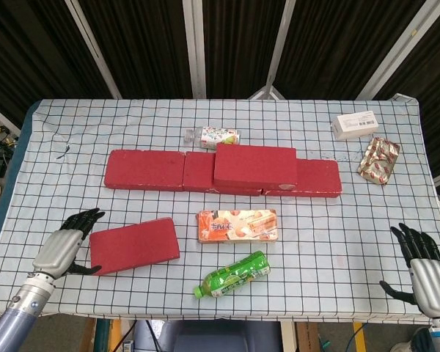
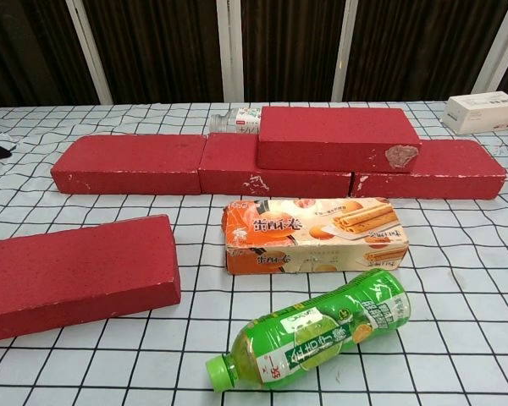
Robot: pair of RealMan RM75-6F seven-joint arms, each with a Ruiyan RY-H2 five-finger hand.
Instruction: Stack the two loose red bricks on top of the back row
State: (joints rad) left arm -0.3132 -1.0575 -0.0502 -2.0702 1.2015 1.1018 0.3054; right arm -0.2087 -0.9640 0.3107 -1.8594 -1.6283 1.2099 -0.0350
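Note:
A back row of three red bricks [image 1: 145, 169] runs across the table's middle. One red brick [image 1: 254, 164] lies stacked on top of the row, over its centre and right part, also seen in the chest view [image 2: 339, 138]. A loose red brick [image 1: 134, 246] lies flat at the front left, large in the chest view [image 2: 76, 274]. My left hand [image 1: 64, 245] is just left of that loose brick, fingers spread, holding nothing, its fingertips near the brick's left edge. My right hand [image 1: 422, 262] hovers at the front right corner, fingers apart and empty. Only a fingertip of my left hand shows in the chest view.
A biscuit box [image 1: 237, 226] and a green bottle [image 1: 231, 275] lie in front of the row. A small bottle [image 1: 213, 136] lies behind the row. A white box [image 1: 356, 125] and a snack packet [image 1: 378, 159] sit at the back right. The table [image 1: 59, 191] wears a checked cloth.

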